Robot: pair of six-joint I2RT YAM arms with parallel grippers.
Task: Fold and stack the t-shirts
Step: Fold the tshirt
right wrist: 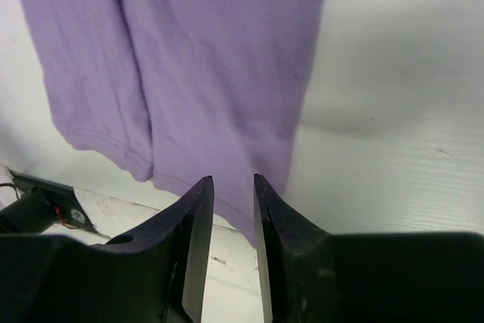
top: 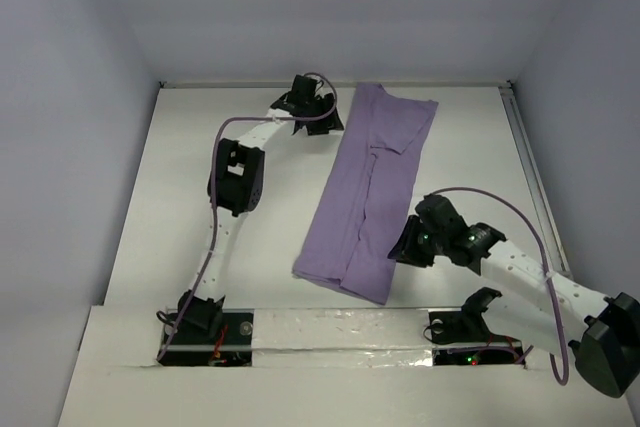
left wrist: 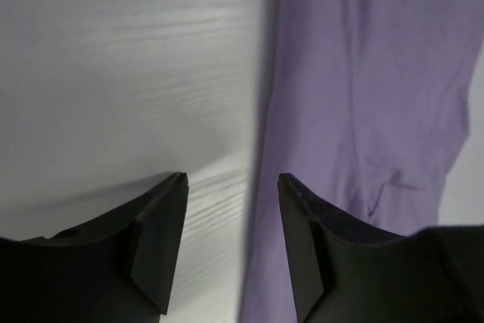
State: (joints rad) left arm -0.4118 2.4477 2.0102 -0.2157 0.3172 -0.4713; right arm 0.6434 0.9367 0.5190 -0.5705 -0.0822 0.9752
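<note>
T-shirt (top: 370, 192) lies as a folded strip mid-table (top: 480, 147), long axis running far edge to near edge. Left end effector (top: 318, 115) is about half open and empty, just left of the far end. Right end effector (top: 405, 245) is open only a slit, gripping nothing, over the near right corner.

A white table (top: 470, 147) fills the scene, and its top shows a faint wood grain in the close views. Plain pale grey-white walls close it in: a back wall (top: 330, 7) at 12 o'clock, a left wall (top: 60, 147) at 9 o'clock and a right wall (top: 590, 67) at 3 o'clock. A thin rail (top: 525, 157) runs along the table's 3 o'clock edge. At 6 o'clock lies a glossy white ledge (top: 340, 322). The light is soft and even, and the shadows are faint.
</note>
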